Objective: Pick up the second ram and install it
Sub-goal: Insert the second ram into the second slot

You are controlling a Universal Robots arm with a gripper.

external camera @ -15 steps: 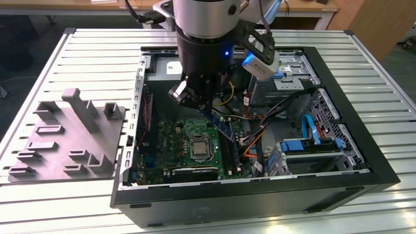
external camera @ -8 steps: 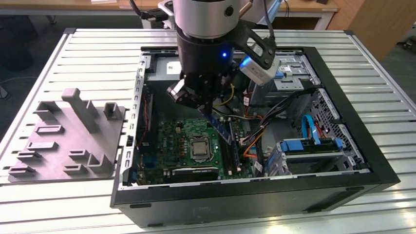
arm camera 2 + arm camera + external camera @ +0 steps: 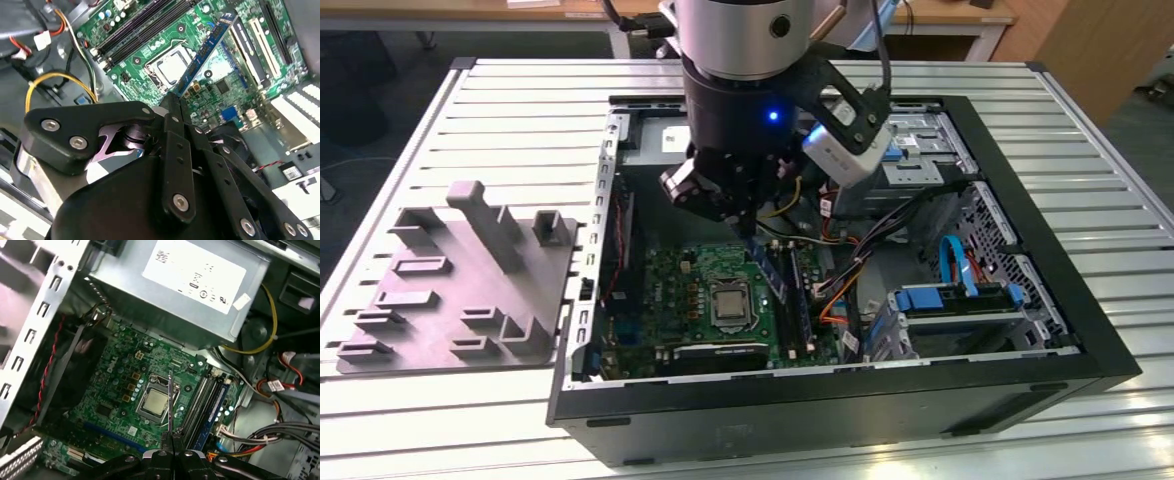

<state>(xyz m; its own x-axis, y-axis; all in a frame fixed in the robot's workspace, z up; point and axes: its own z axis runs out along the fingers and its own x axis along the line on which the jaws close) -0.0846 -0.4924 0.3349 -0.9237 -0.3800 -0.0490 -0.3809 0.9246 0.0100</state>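
A gray holder block (image 3: 467, 275) sits by the tabletop's (image 3: 520, 100) edge on the exterior view's left. In the middle stands an open computer case (image 3: 854, 405). Inside it, the pincer (image 3: 175, 97) grips the second ram (image 3: 207, 52) tight, over the green motherboard (image 3: 674, 290).

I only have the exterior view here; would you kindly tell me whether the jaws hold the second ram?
Observer: Yes. In the second wrist view the gripper has its jaws shut on one end of the second ram.
Operator: Thank you. Is it in a slot yet?
Observer: No. In the first wrist view it shows edge-on, crossing the edge of the processor socket in the picture, apart from the memory slots.
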